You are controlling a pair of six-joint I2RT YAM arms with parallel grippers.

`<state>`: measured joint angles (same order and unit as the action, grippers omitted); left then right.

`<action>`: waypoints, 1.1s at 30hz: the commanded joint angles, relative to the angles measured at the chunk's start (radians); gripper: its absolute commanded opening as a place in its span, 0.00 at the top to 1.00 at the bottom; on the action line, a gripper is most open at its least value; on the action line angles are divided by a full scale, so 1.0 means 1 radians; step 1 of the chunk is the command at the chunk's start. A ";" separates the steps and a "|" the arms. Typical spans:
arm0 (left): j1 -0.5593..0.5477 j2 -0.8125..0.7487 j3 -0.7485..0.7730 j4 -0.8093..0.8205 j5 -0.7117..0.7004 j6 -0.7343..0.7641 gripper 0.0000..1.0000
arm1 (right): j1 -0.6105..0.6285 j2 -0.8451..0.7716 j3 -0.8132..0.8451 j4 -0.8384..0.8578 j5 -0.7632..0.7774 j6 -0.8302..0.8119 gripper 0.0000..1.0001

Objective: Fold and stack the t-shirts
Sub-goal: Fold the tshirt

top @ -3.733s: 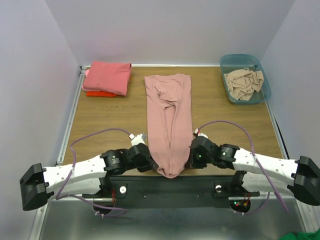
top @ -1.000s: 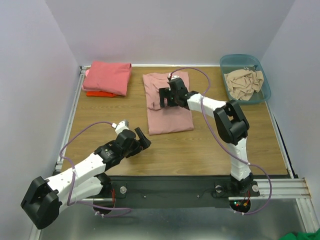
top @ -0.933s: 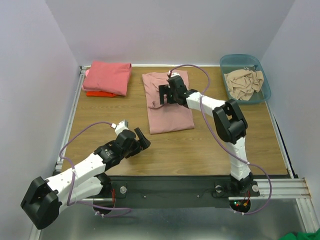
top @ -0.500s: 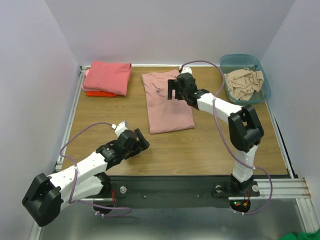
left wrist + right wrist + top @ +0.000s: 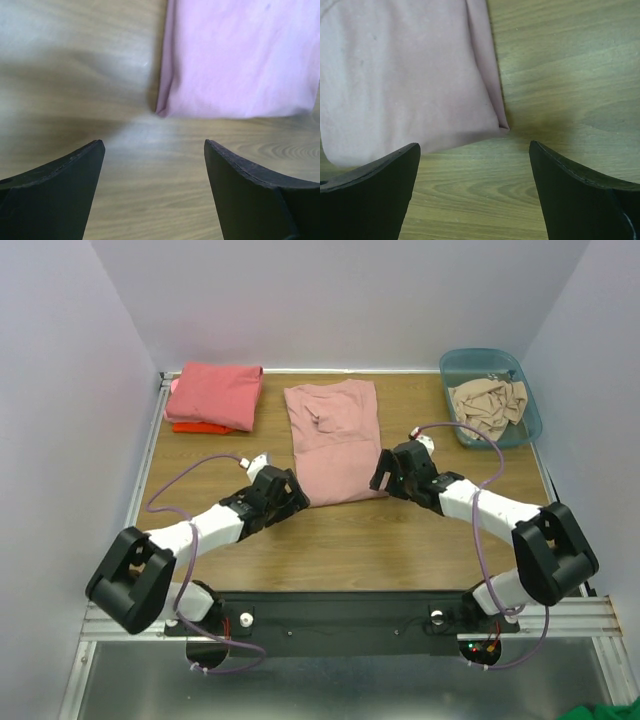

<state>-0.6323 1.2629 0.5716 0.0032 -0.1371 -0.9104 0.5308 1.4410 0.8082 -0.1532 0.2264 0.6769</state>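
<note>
Coral-pink t-shirt (image 5: 213,393) shows only from overhead.

The dusty pink t-shirt (image 5: 335,440) is soft matt cloth; the counter (image 5: 220,455) under it smooth wood grain; the bin (image 5: 470,368) glossy translucent plastic.

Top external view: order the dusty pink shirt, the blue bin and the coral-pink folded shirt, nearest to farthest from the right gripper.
1. dusty pink shirt, middle, beside the right gripper
2. blue bin, far right corner
3. coral-pink folded shirt, far left corner
</note>
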 commanded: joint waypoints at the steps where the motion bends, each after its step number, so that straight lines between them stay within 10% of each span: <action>1: 0.016 0.073 0.082 0.083 0.028 0.061 0.16 | -0.031 0.039 0.003 0.034 -0.015 0.102 0.07; 9: 0.022 0.230 0.129 0.093 -0.018 0.051 0.48 | -0.049 0.147 0.026 0.037 -0.032 0.116 0.49; 15: 0.022 0.317 0.157 0.098 -0.019 0.050 0.55 | -0.049 0.174 0.016 0.041 -0.041 0.118 0.53; 19: 0.022 0.355 0.166 0.101 0.014 0.059 1.00 | -0.051 0.188 0.009 0.047 -0.058 0.119 0.69; 22: 0.022 0.345 0.140 0.118 0.057 0.068 1.00 | -0.051 0.173 -0.004 0.046 -0.088 0.109 0.99; 33: -0.276 -0.215 -0.128 -0.001 0.085 -0.034 1.00 | -0.048 -0.492 -0.303 -0.225 -0.250 0.079 1.00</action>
<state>-0.7952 1.2350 0.4923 0.0902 -0.0677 -0.8898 0.4854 1.1580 0.5449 -0.2237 0.0799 0.7799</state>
